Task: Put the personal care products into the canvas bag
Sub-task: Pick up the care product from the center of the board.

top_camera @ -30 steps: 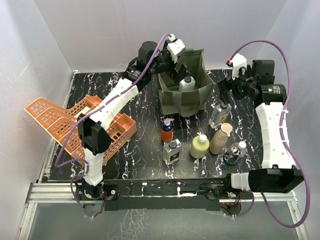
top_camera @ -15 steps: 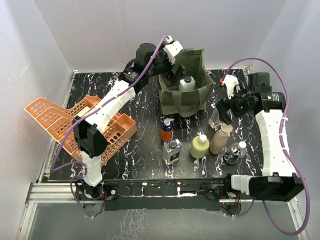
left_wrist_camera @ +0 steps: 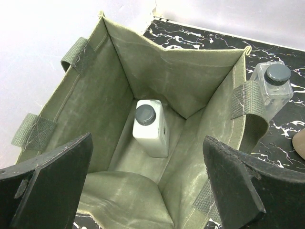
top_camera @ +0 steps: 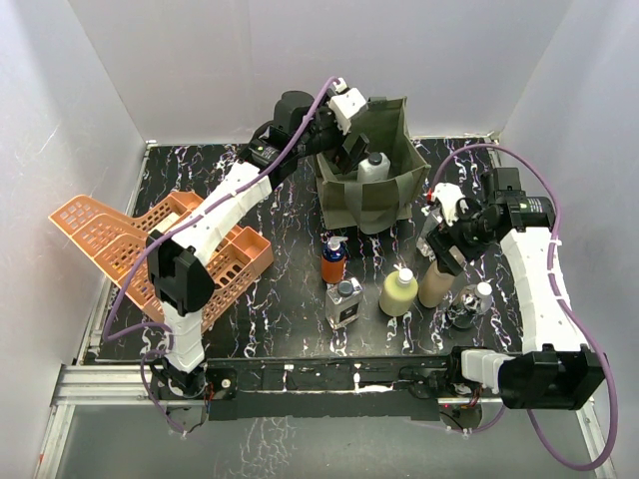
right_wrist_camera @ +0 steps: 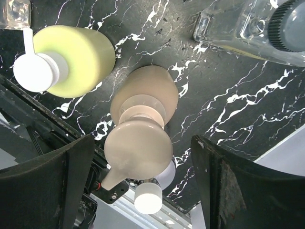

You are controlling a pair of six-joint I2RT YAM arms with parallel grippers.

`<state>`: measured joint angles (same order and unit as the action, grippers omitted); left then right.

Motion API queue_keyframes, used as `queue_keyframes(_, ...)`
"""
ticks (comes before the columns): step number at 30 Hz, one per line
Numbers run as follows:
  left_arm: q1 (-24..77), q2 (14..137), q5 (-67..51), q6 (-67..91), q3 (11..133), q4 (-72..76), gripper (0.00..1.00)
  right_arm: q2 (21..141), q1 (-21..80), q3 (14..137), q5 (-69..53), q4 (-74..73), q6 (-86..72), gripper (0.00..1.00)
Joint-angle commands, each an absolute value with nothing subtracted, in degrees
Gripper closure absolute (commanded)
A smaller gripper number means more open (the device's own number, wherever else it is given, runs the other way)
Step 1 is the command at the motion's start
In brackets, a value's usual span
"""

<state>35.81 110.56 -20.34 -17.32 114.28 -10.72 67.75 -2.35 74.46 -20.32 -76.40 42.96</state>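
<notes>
Left gripper (top_camera: 349, 152): jaws wide apart, holding nothing, poised over the open mouth of the canvas bag (top_camera: 364, 208). The bag stands upright in the upper centre of the top view, on the black marbled table (top_camera: 280, 200).

White bottle (left_wrist_camera: 150, 128): inside the bag, on its floor. It is upright, long axis vertical, grey cap facing up toward the left wrist camera. It sits near the middle of the bag's floor.

Clear bottle with black cap (left_wrist_camera: 272, 88): outside the bag, just beside its right wall, cap up.

Right gripper (top_camera: 445, 242): right of centre in the top view, directly above the tan bottle (right_wrist_camera: 143, 100). Its jaws are spread, one finger on each side of the bottle's cap, with a gap on both sides and no contact. The tan bottle is upright, long axis vertical. The small tab on its cap points to the lower left of the right wrist view.

Yellow-green pump bottle (right_wrist_camera: 76, 62): upright, just left of the tan bottle, apart from it. Its pump nozzle points toward the top of the right wrist view.

Lower centre of the top view:
- Orange bottle with blue top (top_camera: 333, 261) is upright.
- Square clear bottle (top_camera: 343, 303) is just below it.
- Dark round bottle (top_camera: 469, 304) is right of the tan bottle.

Orange baskets (top_camera: 120, 244): at left, tilted, well apart from the bottles.
</notes>
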Motion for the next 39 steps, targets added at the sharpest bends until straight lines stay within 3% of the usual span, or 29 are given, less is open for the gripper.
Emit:
queue_keyframes(1, 36.28, 106.25, -21.43, -18.28, 114.67, -9.86, 0.03, 68.56, -1.93, 74.01, -19.81, -73.91, 40.85, 0.19)
queue_keyframes(13, 36.3, 107.42, -21.45, -17.94, 115.92, -9.59, 0.03, 68.48, -1.85, 72.15, -18.95, -72.84, 39.59, 0.38)
queue_keyframes(15, 36.36, 107.51, -21.37, -17.91, 115.89, -9.67, 0.03, 68.66, -1.85, 73.23, -18.81, -72.5, 38.82, 0.49)
queue_keyframes(19, 36.31, 107.59, -21.1, -18.57, 115.23, -10.1, 0.03, 68.39, -1.85, 76.15, -18.81, -71.5, 37.52, 0.83)
queue_keyframes(21, 36.31, 107.73, -21.43, -18.79, 114.94, -10.61, 0.03, 67.53, -1.85, 77.38, -18.94, -70.5, 37.09, 0.91)
queue_keyframes(27, 36.42, 107.74, -24.46, -18.52, 113.86, -12.0, 0.03, 66.72, -1.85, 85.27, -22.86, -69.21, 35.19, 0.92)
queue_keyframes(39, 36.39, 107.95, -26.89, -18.68, 111.6, -12.26, 0.03, 78.01, -1.85, 117.7, -27.76, -70.12, 28.56, 0.92)
